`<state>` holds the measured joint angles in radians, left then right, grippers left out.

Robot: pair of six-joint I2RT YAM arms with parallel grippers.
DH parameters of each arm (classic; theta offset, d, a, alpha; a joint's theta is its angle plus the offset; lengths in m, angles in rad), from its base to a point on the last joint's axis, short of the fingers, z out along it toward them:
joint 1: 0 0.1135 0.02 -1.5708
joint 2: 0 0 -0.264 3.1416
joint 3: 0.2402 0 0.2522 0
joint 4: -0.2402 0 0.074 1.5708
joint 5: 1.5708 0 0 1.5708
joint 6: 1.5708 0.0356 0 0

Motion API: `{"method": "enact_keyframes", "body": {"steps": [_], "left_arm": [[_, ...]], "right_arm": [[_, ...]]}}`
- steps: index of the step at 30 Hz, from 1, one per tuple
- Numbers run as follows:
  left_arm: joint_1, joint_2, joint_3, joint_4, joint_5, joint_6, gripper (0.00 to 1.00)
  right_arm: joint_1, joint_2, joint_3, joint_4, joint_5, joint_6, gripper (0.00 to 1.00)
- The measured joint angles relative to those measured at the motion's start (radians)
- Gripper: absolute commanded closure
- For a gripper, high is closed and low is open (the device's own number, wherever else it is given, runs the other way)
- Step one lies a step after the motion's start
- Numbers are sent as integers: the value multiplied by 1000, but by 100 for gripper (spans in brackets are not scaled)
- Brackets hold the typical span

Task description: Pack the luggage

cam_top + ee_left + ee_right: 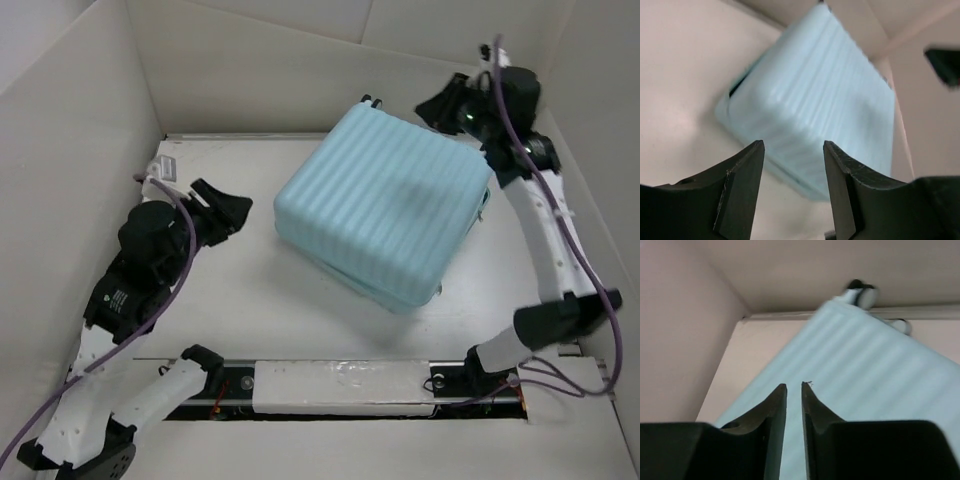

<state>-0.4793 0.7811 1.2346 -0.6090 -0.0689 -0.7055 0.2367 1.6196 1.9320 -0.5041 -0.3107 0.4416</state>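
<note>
The luggage [385, 205] is a light-blue ribbed hard-shell suitcase lying shut and flat on the table, right of the middle. My left gripper [235, 210] hovers to its left, apart from it, with its tips toward the shell. The left wrist view shows the left gripper [794, 145] open and empty, with the luggage [820, 100] beyond it. My right gripper [432, 108] hangs over the far right corner of the case. In the right wrist view the right gripper [793, 385] has its jaws narrowly apart, nothing between them, above the luggage [865, 375]. Two caster wheels [862, 292] show at the far end.
White walls [70, 150] box in the table on the left, back and right. A white padded strip [340, 385] runs along the near edge between the arm bases. Purple cables [185, 265] trail along both arms.
</note>
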Motion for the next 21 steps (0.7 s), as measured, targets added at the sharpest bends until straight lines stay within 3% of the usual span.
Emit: {"method": "enact_keyframes", "body": {"steps": [3, 6, 9, 15, 18, 21], "left_arm": [[14, 89, 101, 56, -68, 19, 52], [55, 298, 221, 113, -53, 52, 50], [179, 544, 328, 222, 83, 69, 51], [377, 1003, 457, 294, 316, 61, 55], [390, 1231, 627, 284, 429, 63, 56], [352, 1353, 686, 283, 507, 75, 58]], "right_arm": [[-110, -234, -232, -1, 113, 6, 100], [-199, -399, -412, -21, 233, 29, 100], [-306, -488, -569, -55, 308, 55, 100], [-458, -463, -795, -105, 374, 112, 100], [-467, -396, -832, -106, 343, 129, 100], [-421, -304, -833, -66, 263, 130, 100]]}}
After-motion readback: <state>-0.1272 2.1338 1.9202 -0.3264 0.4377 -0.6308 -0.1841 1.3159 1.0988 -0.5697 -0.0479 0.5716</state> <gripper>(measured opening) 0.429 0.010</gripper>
